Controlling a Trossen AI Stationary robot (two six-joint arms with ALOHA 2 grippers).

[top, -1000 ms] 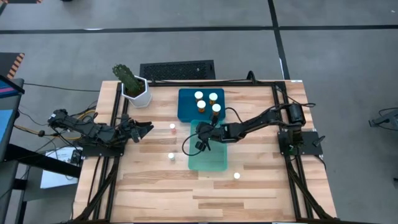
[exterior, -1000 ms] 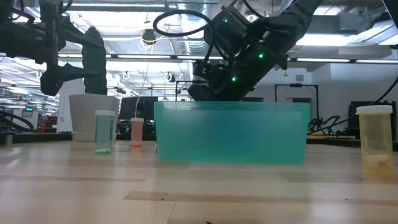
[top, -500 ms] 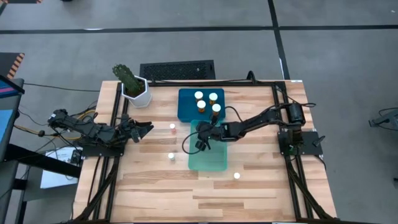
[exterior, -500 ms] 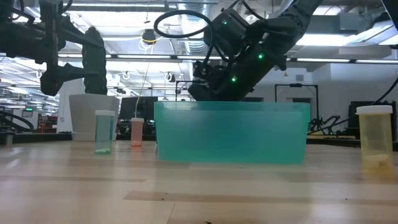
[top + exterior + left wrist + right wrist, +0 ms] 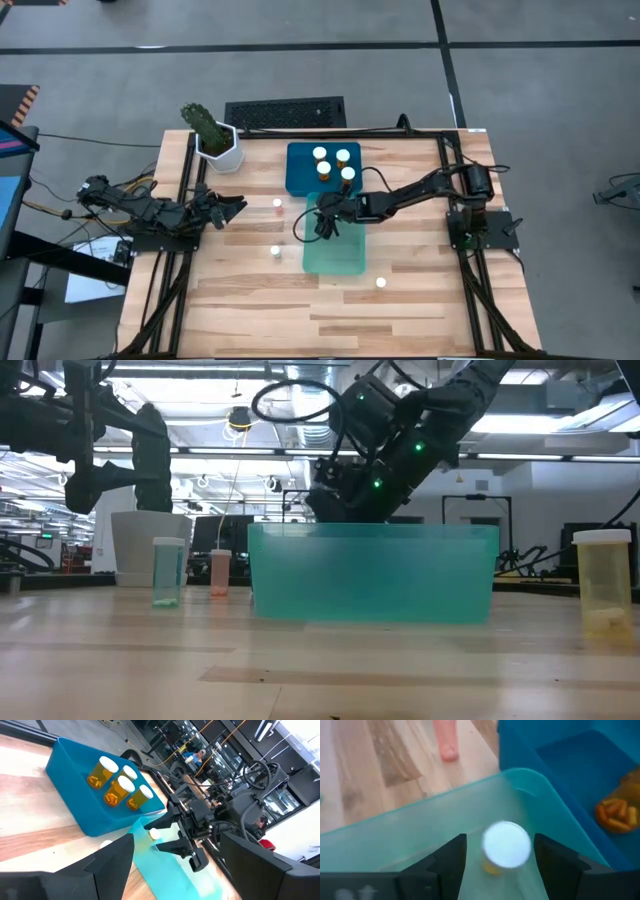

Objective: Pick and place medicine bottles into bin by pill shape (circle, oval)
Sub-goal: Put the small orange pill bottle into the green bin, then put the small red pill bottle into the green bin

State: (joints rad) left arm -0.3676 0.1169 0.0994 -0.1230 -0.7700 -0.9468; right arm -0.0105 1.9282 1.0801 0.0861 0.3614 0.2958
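A clear teal bin [image 5: 340, 250] stands mid-table, and a blue bin [image 5: 300, 175] beyond it holds several amber bottles with white caps [image 5: 324, 168]. My right gripper [image 5: 322, 212] is open over the teal bin's far left corner. One white-capped amber bottle [image 5: 506, 845] sits between its fingers inside that bin, with gaps on both sides; it also shows in the left wrist view [image 5: 153, 834]. What the bottle rests on is hidden. Three more bottles stand on the table [image 5: 277, 203] [image 5: 274, 251] [image 5: 381, 282]. My left gripper [image 5: 238, 206] waits open at the table's left edge.
A white plant pot [image 5: 222, 148] with a cactus stands at the far left corner. A black grille [image 5: 285, 112] lies along the far edge. Bare wood lies between the bins and the table's near edge. The teal bin's wall [image 5: 370, 575] hides its inside in the low view.
My right gripper has opened wider, staying over the teal bin's far left corner.
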